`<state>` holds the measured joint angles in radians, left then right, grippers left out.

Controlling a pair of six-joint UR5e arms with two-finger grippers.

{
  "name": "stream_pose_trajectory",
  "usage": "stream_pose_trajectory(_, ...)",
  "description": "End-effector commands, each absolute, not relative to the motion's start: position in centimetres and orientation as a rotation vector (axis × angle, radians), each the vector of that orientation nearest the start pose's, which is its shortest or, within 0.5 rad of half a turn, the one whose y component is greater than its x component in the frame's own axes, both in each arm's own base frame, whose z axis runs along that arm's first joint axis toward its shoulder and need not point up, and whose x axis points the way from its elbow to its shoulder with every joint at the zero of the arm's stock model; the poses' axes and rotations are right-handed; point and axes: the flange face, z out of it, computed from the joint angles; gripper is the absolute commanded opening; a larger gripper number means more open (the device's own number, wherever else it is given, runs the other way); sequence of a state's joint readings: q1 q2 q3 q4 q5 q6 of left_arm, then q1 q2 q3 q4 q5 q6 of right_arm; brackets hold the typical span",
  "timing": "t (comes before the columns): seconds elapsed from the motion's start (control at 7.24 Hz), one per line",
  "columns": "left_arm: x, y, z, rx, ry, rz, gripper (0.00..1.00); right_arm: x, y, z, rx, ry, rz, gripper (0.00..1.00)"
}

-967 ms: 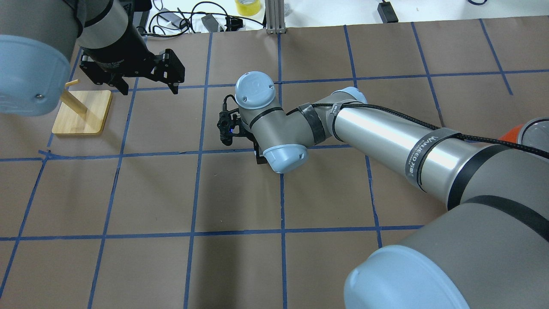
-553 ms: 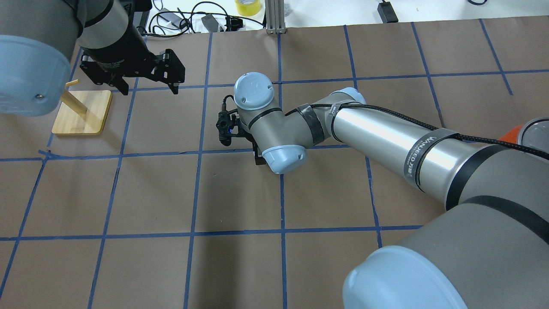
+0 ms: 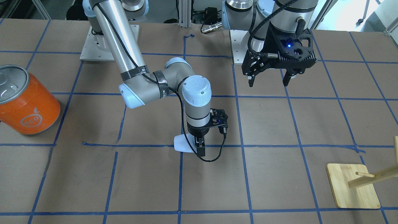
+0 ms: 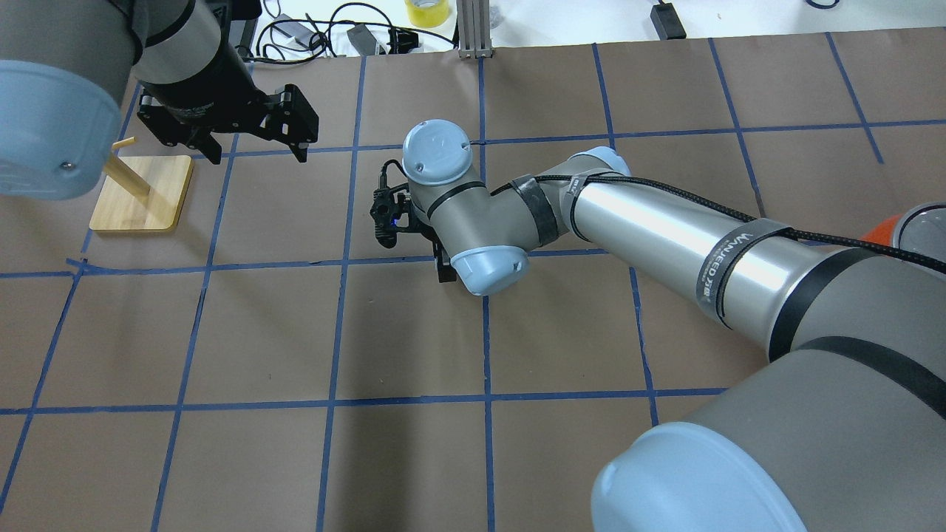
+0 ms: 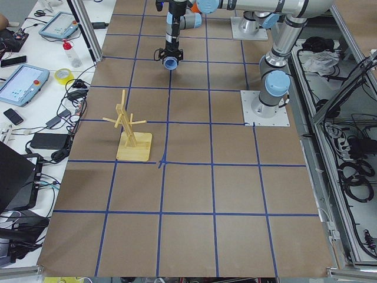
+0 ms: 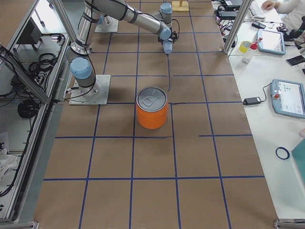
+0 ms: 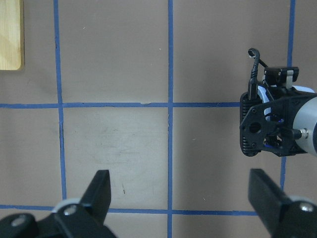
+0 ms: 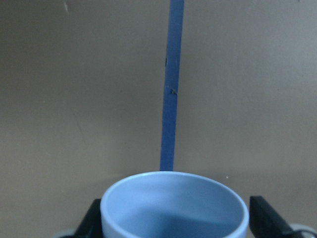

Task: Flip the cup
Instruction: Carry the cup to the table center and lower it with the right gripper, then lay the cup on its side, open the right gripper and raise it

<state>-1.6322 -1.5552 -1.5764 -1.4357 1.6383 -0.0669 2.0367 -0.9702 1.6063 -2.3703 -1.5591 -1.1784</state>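
Note:
The cup [image 3: 182, 144] is a small pale blue-grey tumbler near the table's middle, by a blue tape line. My right gripper [image 3: 200, 148] points down and is open around it. In the right wrist view the cup [image 8: 173, 208] sits between both fingers [image 8: 262, 218] with its open mouth toward the camera. I cannot tell whether it touches the table. The side views show it too [image 5: 171, 62] [image 6: 167, 47]; the overhead view hides it under the wrist. My left gripper [image 3: 268, 84] [image 4: 259, 151] [image 7: 183, 198] is open and empty, hovering above the table.
A large orange can [image 3: 26, 102] [image 6: 152, 107] with a silver lid stands on the right arm's side. A wooden peg rack [image 3: 353, 186] [image 4: 140, 192] [image 5: 132, 132] stands on the left arm's side. Brown paper with a blue tape grid [image 4: 332, 332] covers the table.
My right wrist has risen slightly. The left arm has not moved.

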Motion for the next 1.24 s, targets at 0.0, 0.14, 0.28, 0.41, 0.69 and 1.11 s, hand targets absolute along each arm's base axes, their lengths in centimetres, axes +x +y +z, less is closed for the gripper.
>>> stream_pose_trajectory(0.0, -15.8, -48.8, 51.0, -0.009, 3.084, -0.228, 1.0, 40.1, -55.1, 22.6, -2.296, 2.218, -0.294, 1.0)
stream_pose_trajectory(0.14, -16.0, -48.9, 50.8, -0.007, 3.104, -0.22, 1.0, 39.0, -55.3, 23.6, -2.279, 2.239, -0.306, 1.0)
stream_pose_trajectory(0.28, -16.0, -49.1, 50.2, 0.012, 3.123, -0.203, 1.0, 37.4, -55.5, 24.9, -2.248, 2.267, -0.28, 0.99)
stream_pose_trajectory(0.41, -16.3, -49.8, 49.2, 0.05, 3.157, -0.174, 1.0, 35.4, -55.8, 27.2, -2.196, 2.315, -0.261, 0.99)
stream_pose_trajectory(0.69, -14.8, -51.8, 46.1, -0.029, 3.315, -0.073, 1.0, 29.9, -56.3, 32.4, -2.059, 2.41, -0.236, 0.99)
stream_pose_trajectory(1.11, -14.0, -55.3, 37.6, -0.05, 3.498, 0.114, 1.0, 20.0, -55.8, 39.5, -1.755, 2.561, -0.158, 1.0)
